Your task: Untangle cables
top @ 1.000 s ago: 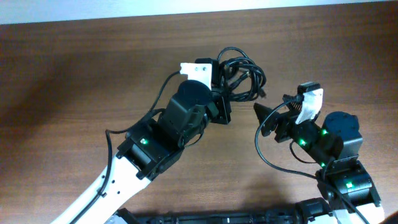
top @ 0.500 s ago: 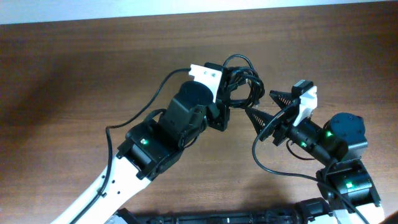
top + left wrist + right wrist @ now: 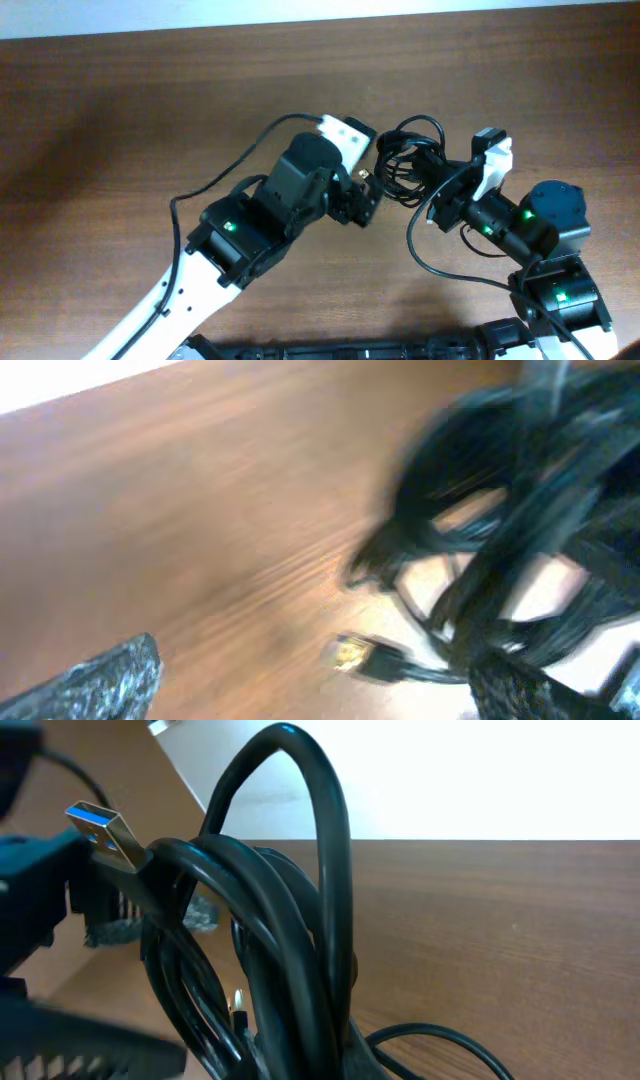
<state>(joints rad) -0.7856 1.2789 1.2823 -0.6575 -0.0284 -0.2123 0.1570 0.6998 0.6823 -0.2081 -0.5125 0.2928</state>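
Note:
The cables point(image 3: 408, 160) are a knotted bundle of thin black loops lying between the two arms. My right gripper point(image 3: 430, 185) is shut on the bundle's right side. In the right wrist view the cables point(image 3: 290, 940) fill the frame, rising from the shut jaws of my right gripper point(image 3: 300, 1065), with a silver USB plug point(image 3: 105, 828) sticking out upper left. My left gripper point(image 3: 370, 188) stands open just left of the bundle, holding nothing. In the blurred left wrist view the cables point(image 3: 510, 530) lie ahead of the open left gripper point(image 3: 320, 690), and a gold-tipped plug point(image 3: 350, 653) hangs from the bundle above the wood.
The brown wooden table point(image 3: 120, 110) spreads out to the left and behind. A pale wall edge point(image 3: 300, 15) runs along the far side. Each arm's own thicker black cable point(image 3: 440, 268) loops beside it.
My left gripper has opened and let go of the bundle. My right gripper moved in and shut on it. The bundle has shifted to the right.

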